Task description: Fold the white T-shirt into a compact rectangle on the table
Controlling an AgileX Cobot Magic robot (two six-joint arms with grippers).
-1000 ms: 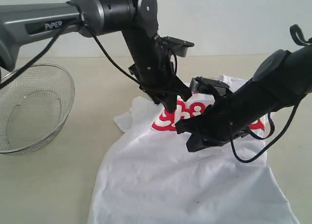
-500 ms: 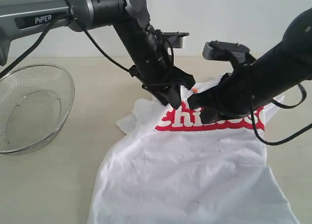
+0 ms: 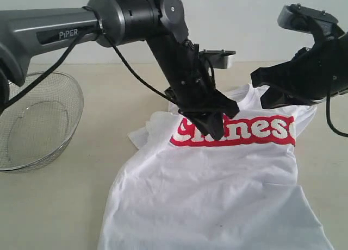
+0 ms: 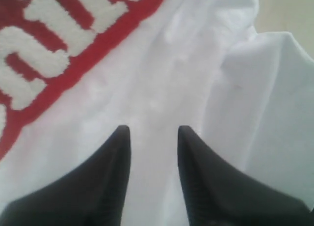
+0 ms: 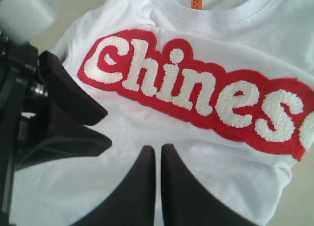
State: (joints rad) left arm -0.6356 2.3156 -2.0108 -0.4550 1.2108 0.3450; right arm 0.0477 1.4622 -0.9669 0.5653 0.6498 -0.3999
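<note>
Right arm [image 3: 310, 70] has risen above T-shirt [image 3: 217, 179] on beige table [image 3: 70, 206]

T-shirt [image 3: 217, 195] — on table [image 3: 65, 206] | basket [image 3: 32, 125] — left of it | left end effector [image 3: 217, 130] — over its chest

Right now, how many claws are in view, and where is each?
2. The left claw is low over the chest of the white T-shirt; the right claw hangs higher, at the right of the exterior view, jaws shut. No other seems hidden.
</note>
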